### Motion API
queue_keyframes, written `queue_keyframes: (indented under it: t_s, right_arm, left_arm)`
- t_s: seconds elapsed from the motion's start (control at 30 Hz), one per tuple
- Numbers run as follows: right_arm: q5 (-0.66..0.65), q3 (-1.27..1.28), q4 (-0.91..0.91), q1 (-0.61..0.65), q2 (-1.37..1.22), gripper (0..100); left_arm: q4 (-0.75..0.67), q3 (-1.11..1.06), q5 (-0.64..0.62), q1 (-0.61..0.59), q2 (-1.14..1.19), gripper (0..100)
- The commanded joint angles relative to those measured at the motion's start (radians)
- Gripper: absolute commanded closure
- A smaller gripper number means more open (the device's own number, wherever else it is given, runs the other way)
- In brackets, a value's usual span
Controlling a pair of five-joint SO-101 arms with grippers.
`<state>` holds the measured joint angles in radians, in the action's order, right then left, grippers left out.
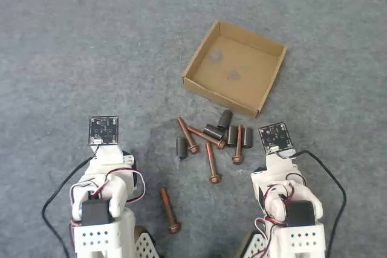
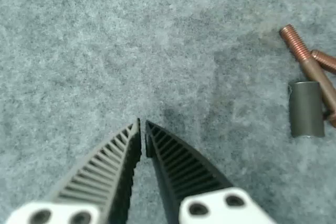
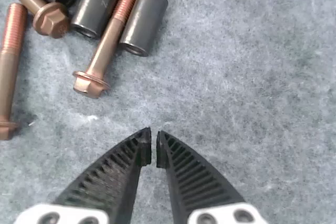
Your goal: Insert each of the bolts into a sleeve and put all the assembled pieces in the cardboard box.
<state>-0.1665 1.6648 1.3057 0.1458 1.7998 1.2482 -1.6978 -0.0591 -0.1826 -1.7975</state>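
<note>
Five copper-coloured bolts [image 1: 211, 162] lie on the grey counter [image 1: 72, 58]. Four are in a loose cluster between the two arms, just short of the cardboard box [image 1: 254, 64]. The fifth bolt [image 1: 169, 209] lies off on its own, nearer the left arm [image 1: 103, 173].

Five dark sleeves [image 1: 181, 147] are mixed into that cluster. One is at its left edge beside a bolt, two flank the rightmost bolt [image 1: 239, 144], and two lie toward the box. Every bolt lies loose, outside the sleeves.

The box sits well back on the counter, its open top up and two grey smudges on its floor.

The left pincer [image 2: 143, 129] is clenched, tips almost meeting on air above the bare felt. The right pincer [image 3: 154, 140] is clenched the same way, near the flanked bolt.
</note>
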Motion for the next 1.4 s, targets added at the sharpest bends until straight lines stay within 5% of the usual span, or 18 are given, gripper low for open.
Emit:
queue_keyframes:
  t_s: [0.0,1.13,1.37]
  right_arm:
    - [0.009,0.018,0.004,-0.008,0.015,99.1]
    - [0.003,-0.026,0.012,-0.015,0.016,98.9]
    - [0.002,-0.074,-0.102,-0.007,0.016,98.8]
  left_arm:
    - [0.003,0.013,0.003,-0.003,-0.003,99]
    - [0.000,0.117,0.002,-0.014,-0.005,99]
    - [-0.117,0.150,0.006,-0.336,-0.005,98]
